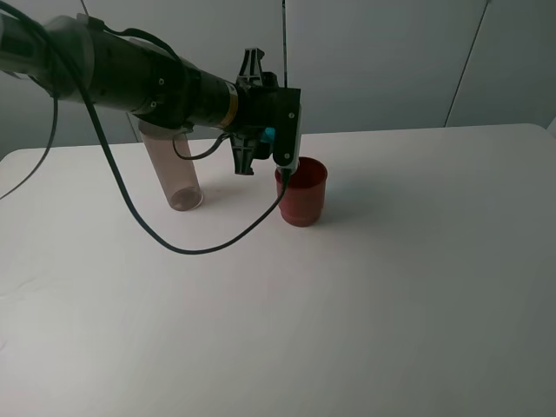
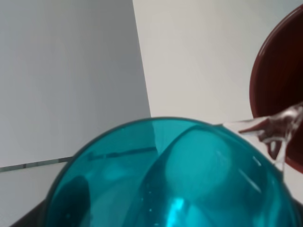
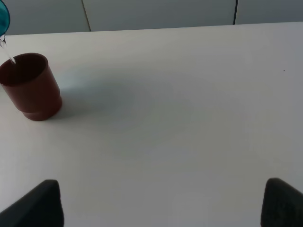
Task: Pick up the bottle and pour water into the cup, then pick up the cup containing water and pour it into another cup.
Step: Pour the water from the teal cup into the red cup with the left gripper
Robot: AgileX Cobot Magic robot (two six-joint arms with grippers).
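Left jaws (image 1: pixel 276 148) are clamped on the translucent teal plastic tumbler (image 2: pixel 170 179), tipped over the opaque dark red plastic cup (image 1: pixel 301 191) and pouring. The stream (image 2: pixel 272 130) lands right near the rim, so any wobble probably spills onto the white table (image 1: pixel 391 278). Right jaws are apart, idle.

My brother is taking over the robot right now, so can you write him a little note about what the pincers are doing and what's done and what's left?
Left pincer: shut on the teal cup, tipped over the red cup. Water is streaming from the teal rim into it.
Right pincer: open, holding nothing, high over bare table, to the right of the red cup.
Bottle: upright on the table, left of the red cup, behind the left arm.
Done: bottle put back down; teal cup lifted and pouring.
Left: finish pouring, then probably set the teal cup down.
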